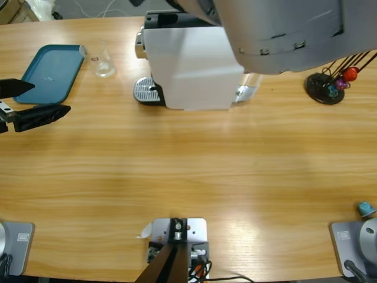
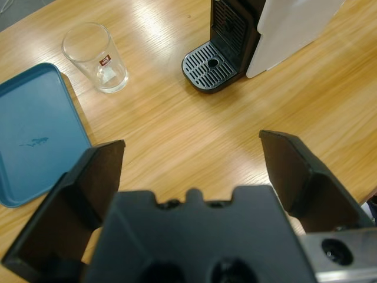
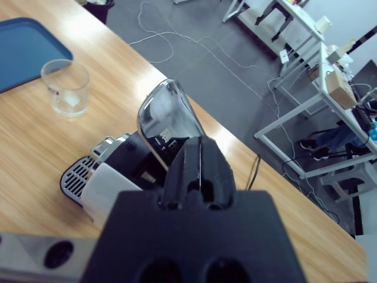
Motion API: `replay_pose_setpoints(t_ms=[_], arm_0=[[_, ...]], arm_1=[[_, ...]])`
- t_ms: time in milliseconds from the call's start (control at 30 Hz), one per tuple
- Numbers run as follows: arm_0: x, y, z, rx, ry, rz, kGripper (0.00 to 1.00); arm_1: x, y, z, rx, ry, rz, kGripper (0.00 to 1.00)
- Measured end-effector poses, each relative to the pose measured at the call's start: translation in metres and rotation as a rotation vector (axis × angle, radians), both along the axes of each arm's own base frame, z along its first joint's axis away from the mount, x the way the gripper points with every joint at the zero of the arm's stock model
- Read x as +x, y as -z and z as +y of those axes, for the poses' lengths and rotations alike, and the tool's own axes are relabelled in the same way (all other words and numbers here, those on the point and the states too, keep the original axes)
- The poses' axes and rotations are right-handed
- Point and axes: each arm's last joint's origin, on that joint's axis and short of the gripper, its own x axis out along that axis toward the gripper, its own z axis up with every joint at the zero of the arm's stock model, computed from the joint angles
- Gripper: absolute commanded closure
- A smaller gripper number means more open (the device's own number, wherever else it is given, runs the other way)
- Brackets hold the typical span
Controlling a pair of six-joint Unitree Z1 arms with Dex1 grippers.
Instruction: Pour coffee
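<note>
— Read any writing anywhere?

— Only spotted a small red mark on the side of the glass (image 2: 96, 58), too small to read. Also noticed a faint dark print on the blue tray (image 2: 35, 141), not legible either. Found no brand showing on the coffee machine (image 1: 188, 65).

— And the arms, posed how?

— Saw the left gripper (image 2: 191, 144) reaching in low from the table's left edge, released, jaws spread wide with nothing between them, hanging over the tray's near corner and aimed toward the glass and the drip grate (image 2: 209, 66). Saw the right arm (image 1: 283, 29) bent high over the machine, elbow close under the camera. Found the right gripper (image 3: 200, 162) clenched, jaws pressed together, tips right at the raised silver lever (image 3: 168, 115); could not tell whether touching.

— Located the coffee?

— Could not make out any in the glass: looked clear to the bottom. Stood upright near the table's back edge, just beside the tray's back right corner, apart from the grate.

— Anything else?

— Noted a capsule stand (image 1: 327, 82) near the back right corner and a teal capsule (image 1: 366, 207) by the right edge.
</note>
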Motion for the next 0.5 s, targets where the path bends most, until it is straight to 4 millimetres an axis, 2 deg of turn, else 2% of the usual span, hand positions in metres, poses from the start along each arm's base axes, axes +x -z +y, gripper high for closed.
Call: replay_pose_setpoints(t_ms=[167, 500], arm_0=[[0.000, 0.000, 0.000, 0.000, 0.000, 0.000, 0.009], [0.000, 0.000, 0.000, 0.000, 0.000, 0.000, 0.009]], arm_1=[[0.000, 0.011, 0.006, -0.011, -0.009, 0.021, 1.000], [0.004, 0.015, 0.008, -0.004, -0.024, 0.036, 1.000]])
